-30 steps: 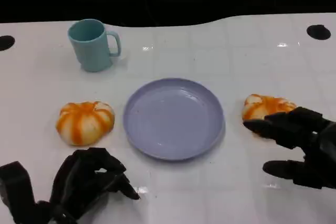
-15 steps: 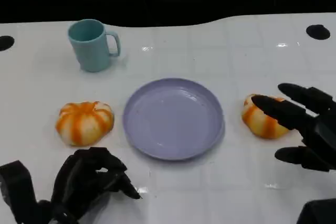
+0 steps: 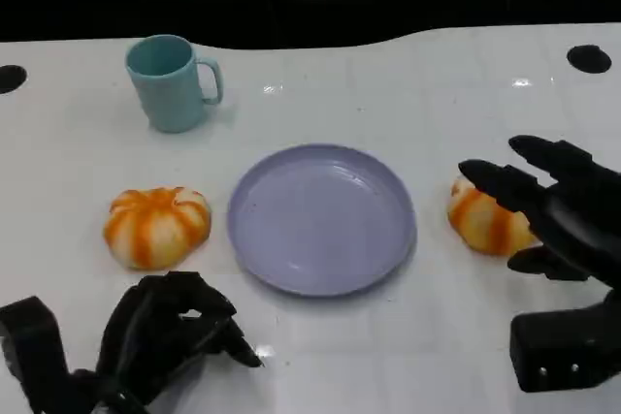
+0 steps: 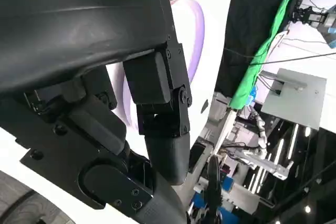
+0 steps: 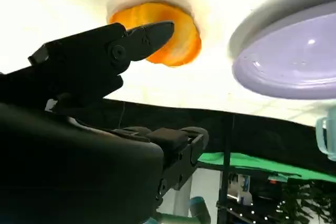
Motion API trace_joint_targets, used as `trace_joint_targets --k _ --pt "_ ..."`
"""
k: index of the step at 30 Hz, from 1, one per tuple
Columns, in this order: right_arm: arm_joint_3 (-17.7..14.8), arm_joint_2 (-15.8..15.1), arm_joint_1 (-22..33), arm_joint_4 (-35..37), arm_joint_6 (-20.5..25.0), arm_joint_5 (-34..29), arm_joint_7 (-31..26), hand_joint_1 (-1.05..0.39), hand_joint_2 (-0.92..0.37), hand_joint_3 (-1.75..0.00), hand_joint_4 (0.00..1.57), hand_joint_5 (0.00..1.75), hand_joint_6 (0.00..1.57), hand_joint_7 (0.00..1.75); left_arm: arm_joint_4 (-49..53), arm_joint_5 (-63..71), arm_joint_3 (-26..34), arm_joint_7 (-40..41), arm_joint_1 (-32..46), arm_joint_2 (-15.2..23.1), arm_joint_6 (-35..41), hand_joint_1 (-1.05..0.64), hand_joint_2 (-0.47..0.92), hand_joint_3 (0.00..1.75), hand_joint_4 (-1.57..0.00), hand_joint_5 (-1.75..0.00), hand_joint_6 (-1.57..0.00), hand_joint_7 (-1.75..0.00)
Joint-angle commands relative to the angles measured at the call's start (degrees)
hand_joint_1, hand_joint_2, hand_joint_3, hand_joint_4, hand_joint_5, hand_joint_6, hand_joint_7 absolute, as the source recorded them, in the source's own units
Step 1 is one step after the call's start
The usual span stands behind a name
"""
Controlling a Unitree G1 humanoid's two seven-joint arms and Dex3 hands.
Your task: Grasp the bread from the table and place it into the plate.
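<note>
Hovering over the bread [image 3: 482, 218] w/ fingers spread and holding nothing, the right hand [image 3: 558, 210] sits just right of the plate [image 3: 322, 218]. Left hand [image 3: 165, 334] is curled, nothing in it. Risk (my guess): fingertips push the bread sideways before closing, so it slips away.

I see the table [image 3: 320, 356] from overhead, both wrist cameras close and tilted, all sharing the lilac plate [image 3: 322, 217] [image 4: 195, 30] [image 5: 294, 61]

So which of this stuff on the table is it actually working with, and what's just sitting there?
Part of the job:
- bread by the right hand
- purple plate, nothing on it
- right hand, fingers spread over that bread

Just lying about:
- teal mug
- second bread left of the plate
- left hand, curled, holding nothing
</note>
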Motion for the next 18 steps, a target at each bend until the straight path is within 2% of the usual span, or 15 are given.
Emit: trace_joint_targets --k 1,6,18 --pt "2.7 0.8 -4.7 6.4 1.3 -0.8 -1.6 -0.31 -0.76 0.0 0.15 0.21 0.28 0.02 -0.9 0.0 0.4 0.5 0.3 0.6 0.0 -1.05 0.64 0.0 -1.57 -0.61 -1.57 -0.38" --pt "5.8 2.0 -8.9 14.0 1.5 -0.4 -2.2 -0.34 -0.74 0.0 0.18 0.23 0.29 0.01 -1.2 0.0 0.5 0.5 0.6 0.5 0.1 -1.05 0.64 0.0 -1.57 -0.61 -1.57 -0.38" --pt "12.5 8.1 -18.9 37.3 3.7 0.3 -5.2 -0.37 -0.75 0.0 0.22 0.15 0.29 0.0 -2.1 -0.1 0.3 0.3 1.3 0.4 0.5 -1.05 0.63 0.0 -1.57 -0.61 -1.57 -0.37"
